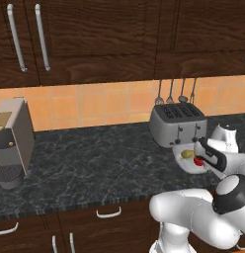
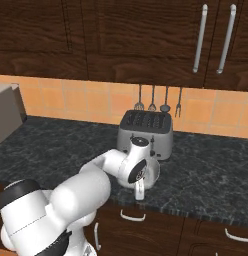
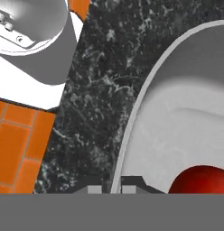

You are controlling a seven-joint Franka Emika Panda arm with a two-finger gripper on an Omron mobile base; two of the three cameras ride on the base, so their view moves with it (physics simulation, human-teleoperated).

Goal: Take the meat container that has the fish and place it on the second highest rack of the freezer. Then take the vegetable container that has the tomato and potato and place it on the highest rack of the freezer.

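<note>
**Jaws pinched on the rim of the vegetable container**

Nearest to us, the white arm (image 2: 71,200) bends across the front edge of the dark stone counter (image 1: 95,163) and reaches down to the vegetable container (image 1: 189,159), a shallow white dish that sits on the counter just in front of the toaster (image 1: 178,123). In the hand view we look along the gripper (image 3: 114,186): its two dark tips stand almost together, and the pale rim of the dish runs down right between them, so we read the jaws as closed on that rim. The dish wall (image 3: 177,117) curves away to the right in that view, and the red tomato (image 3: 202,179) lies inside it close to the tips. From the left base view we see the tomato (image 1: 198,161) beside a yellowish potato (image 1: 187,154), both in the dish, with the hand coming in over its right side. In the right base view the wrist hides most of the dish.

Further back, the silver toaster stands against the orange tiled wall (image 1: 104,104), with four utensils (image 1: 176,92) hanging above it. Well apart to the left, a coffee machine (image 1: 12,143) stands on the counter. Dark wooden cabinets (image 1: 95,39) with long metal handles run along the top, and drawer fronts (image 1: 108,220) sit below the counter.
</note>
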